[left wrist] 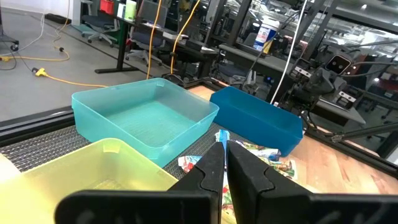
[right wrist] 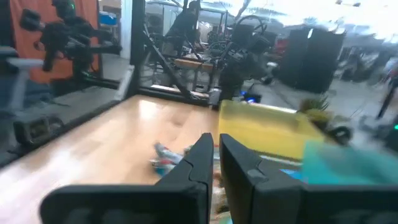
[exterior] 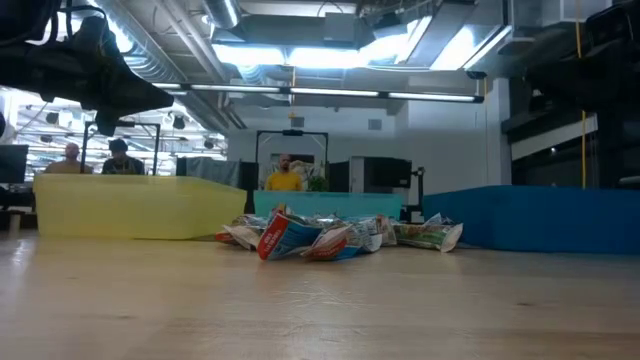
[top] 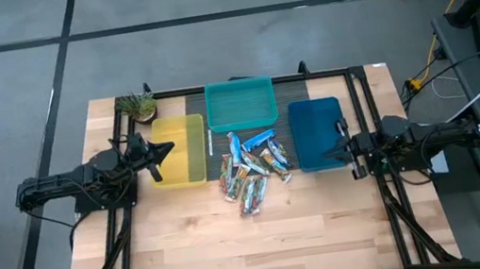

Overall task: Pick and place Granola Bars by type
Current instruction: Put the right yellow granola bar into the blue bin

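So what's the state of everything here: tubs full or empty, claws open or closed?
Yellow bin: empty.
Teal bin: empty.
Blue bin: empty.
Granola bars: heaped loose on the table between the bins, none sorted.
Left claw: shut, holding nothing, over the yellow bin.
Right claw: shut, holding nothing, over the blue bin.

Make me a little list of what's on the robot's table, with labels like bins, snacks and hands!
bins: yellow bin, teal bin, blue bin, all empty
snacks: Granola Bars heaped between the bins
left hand: shut, over the yellow bin
right hand: shut, over the blue bin
extra: small plant at the table's corner
sorted so far: none
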